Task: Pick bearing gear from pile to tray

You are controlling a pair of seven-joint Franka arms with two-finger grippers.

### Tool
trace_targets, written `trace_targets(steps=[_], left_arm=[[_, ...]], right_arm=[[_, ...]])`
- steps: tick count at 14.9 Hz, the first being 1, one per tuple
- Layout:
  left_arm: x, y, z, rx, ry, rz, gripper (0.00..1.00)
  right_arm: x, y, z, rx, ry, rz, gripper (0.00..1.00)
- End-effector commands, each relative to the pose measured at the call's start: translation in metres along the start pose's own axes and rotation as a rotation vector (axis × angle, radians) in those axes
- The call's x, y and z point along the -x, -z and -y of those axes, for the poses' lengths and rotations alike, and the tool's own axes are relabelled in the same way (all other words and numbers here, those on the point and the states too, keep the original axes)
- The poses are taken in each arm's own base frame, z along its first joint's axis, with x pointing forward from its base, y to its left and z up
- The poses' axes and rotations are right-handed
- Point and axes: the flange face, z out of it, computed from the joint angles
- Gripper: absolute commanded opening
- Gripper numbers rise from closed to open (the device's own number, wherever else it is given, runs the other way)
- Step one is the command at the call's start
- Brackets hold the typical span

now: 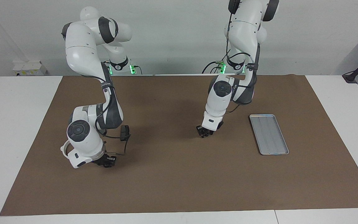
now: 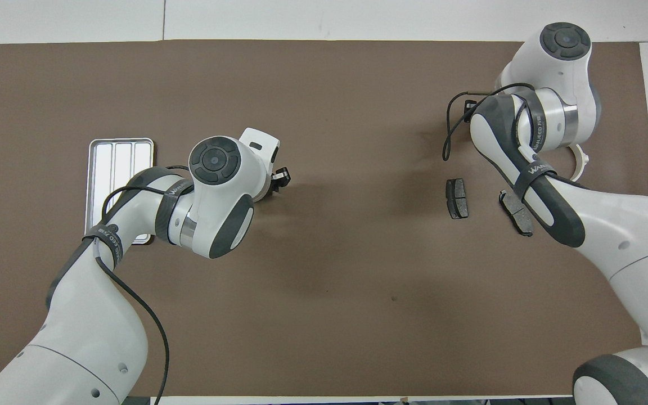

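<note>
Bearing gear isn't visible; left gripper [image 1: 204,134] sits low on the mat beside the tray [image 1: 269,134], fingers unreadable; right gripper [image 1: 106,162] too.

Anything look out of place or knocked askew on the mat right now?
Nothing stands out. The tray lies flat and holds nothing. Two brake pads and the white bracket lie on the mat by the right arm. The left hand is low over the mat; the right hand is low near the bracket.

A robotics lab: two white Franka arms [image 1: 85,62] mounted at a white surface [image 1: 20,102] under a brown paper mat [image 1: 179,180], bare grey wall.
</note>
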Motion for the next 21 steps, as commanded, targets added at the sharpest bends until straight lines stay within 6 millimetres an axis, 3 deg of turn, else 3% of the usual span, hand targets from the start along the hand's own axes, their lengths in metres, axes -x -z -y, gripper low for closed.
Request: trace_targets(steps=[1, 2, 3, 4, 5, 7, 9, 11, 14, 17, 19, 21], left_arm=[[0.007, -0.001, 0.001, -0.013, 0.034, 0.015, 0.18], [0.003, 0.006, 0.001, -0.033, 0.035, 0.028, 0.14], [-0.009, 0.019, 0.004, -0.051, 0.036, 0.040, 0.14], [-0.014, 0.032, 0.008, -0.059, 0.038, 0.047, 0.14], [-0.025, 0.055, 0.027, -0.048, 0.025, 0.038, 0.14], [-0.038, 0.088, 0.088, -0.061, -0.065, 0.068, 0.14], [-0.053, 0.101, 0.141, -0.074, -0.161, 0.111, 0.14], [-0.074, 0.098, 0.197, -0.073, -0.302, 0.167, 0.14], [-0.085, 0.092, 0.254, -0.052, -0.354, 0.167, 0.14], [-0.086, 0.080, 0.290, -0.041, -0.371, 0.142, 0.14], [-0.085, 0.072, 0.304, -0.039, -0.348, 0.116, 0.14], [-0.081, 0.060, 0.308, -0.039, -0.342, 0.107, 0.16]], right_arm=[[0.004, -0.007, -0.005, -0.001, -0.028, 0.023, 0.40], [0.003, -0.007, -0.007, -0.003, -0.031, 0.020, 0.39], [0.003, -0.007, -0.010, -0.003, -0.034, 0.021, 0.30], [0.002, -0.007, -0.010, -0.003, -0.032, 0.021, 0.13], [0.002, -0.007, -0.010, -0.003, -0.032, 0.021, 0.00], [0.003, -0.002, -0.010, 0.004, -0.030, 0.028, 0.00], [0.009, 0.013, -0.009, 0.026, -0.017, 0.059, 0.00], [0.015, 0.057, 0.005, 0.041, -0.005, 0.102, 0.00], [0.049, 0.134, 0.062, 0.031, 0.031, 0.154, 0.00], [0.108, 0.180, 0.162, -0.011, -0.159, 0.182, 0.00], [0.152, 0.202, 0.240, -0.043, -0.335, 0.130, 0.00], [0.186, 0.204, 0.290, -0.066, -0.387, 0.112, 0.00]])
